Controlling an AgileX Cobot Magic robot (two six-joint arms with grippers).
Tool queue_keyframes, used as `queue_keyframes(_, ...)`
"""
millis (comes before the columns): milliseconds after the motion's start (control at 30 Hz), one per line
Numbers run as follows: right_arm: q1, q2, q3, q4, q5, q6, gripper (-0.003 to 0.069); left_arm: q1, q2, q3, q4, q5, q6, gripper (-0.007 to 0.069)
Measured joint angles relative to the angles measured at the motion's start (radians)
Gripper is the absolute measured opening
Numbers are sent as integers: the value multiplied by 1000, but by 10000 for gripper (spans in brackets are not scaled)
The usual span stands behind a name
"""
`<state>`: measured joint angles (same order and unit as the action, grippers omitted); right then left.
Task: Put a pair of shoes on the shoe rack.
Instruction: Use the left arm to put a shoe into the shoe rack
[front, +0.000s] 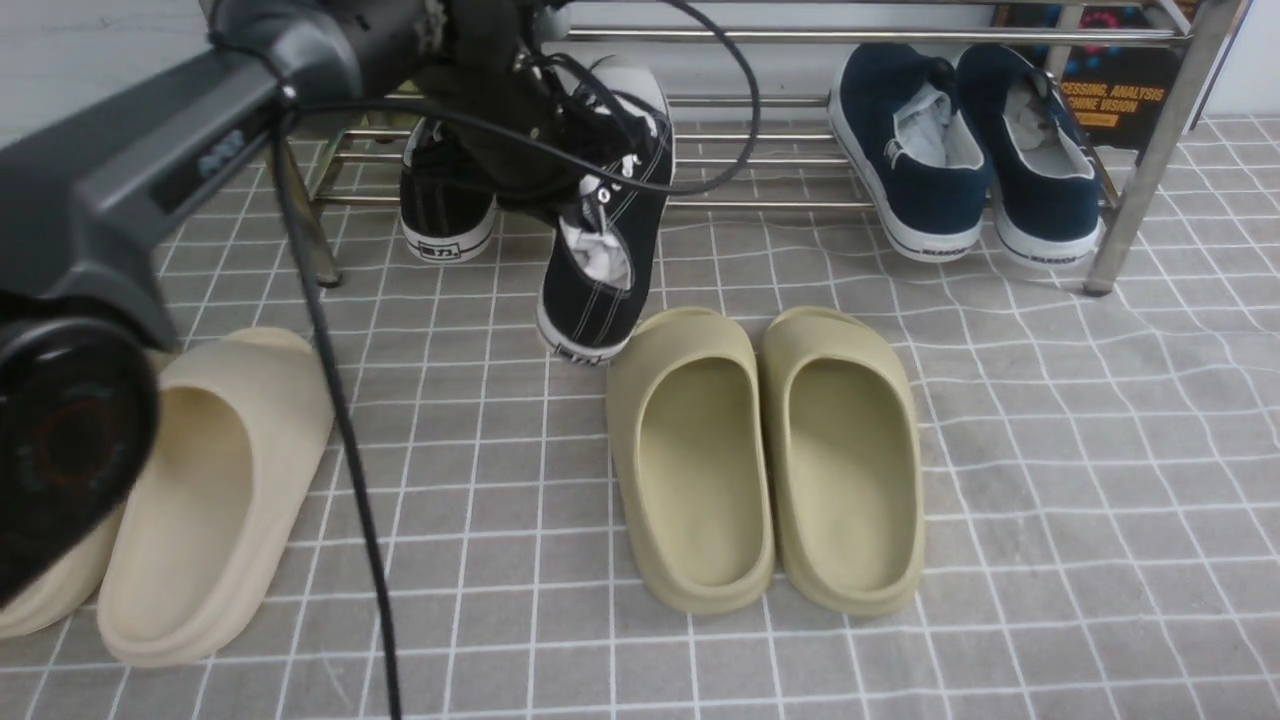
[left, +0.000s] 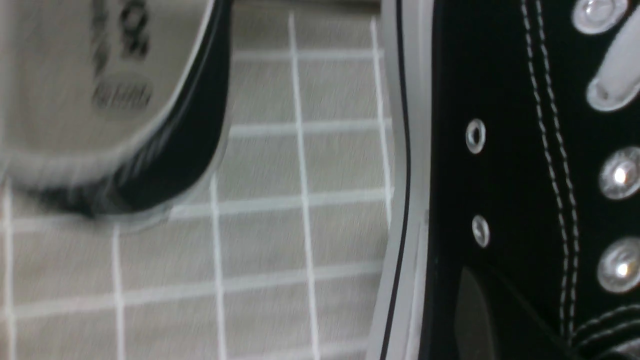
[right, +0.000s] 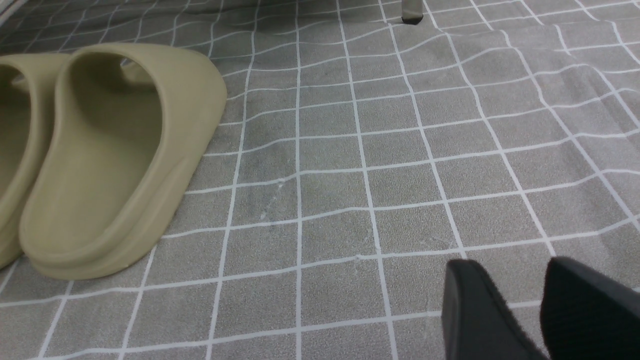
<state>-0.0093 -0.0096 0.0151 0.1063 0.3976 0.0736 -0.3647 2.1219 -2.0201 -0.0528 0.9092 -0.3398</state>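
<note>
Duly entered: black sneaker (front: 600, 270), likely light, soft canvas, stiffer sole; my left hand (front: 530, 150), clamped on its laced throat, held it heel-down before the shoe rack's (front: 1150, 170) left end.

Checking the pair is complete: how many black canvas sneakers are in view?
2: one sneaker rests on the shoe rack at its left; the other sneaker hangs from the left gripper, heel down.
</note>
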Motion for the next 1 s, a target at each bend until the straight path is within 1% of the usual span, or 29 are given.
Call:
queue_keyframes(167,0,0,0,0,0,0,239,0,64,-102,22,-64,0,-6)
queue_keyframes(200,0,0,0,-1,0,0,239,0,76,-122,28,-108,0,-6)
queue_keyframes(367,0,0,0,-1,0,0,239,0,117,-126,43,-163,0,-6)
queue_keyframes(467,0,0,0,-1,0,0,239,0,135,-126,53,-167,-9,-6)
queue_keyframes(700,0,0,0,-1,0,0,239,0,148,-126,156,-187,-160,4)
queue_keyframes(800,0,0,0,-1,0,0,239,0,148,-126,200,-204,-199,47)
queue_keyframes(933,0,0,0,-1,0,0,239,2,148,-134,232,-257,-248,177)
queue_keyframes(967,0,0,0,-1,0,0,239,2,148,-134,232,-258,-250,184)
queue_keyframes(1000,0,0,0,-1,0,0,239,2,148,-136,233,-264,-256,219)
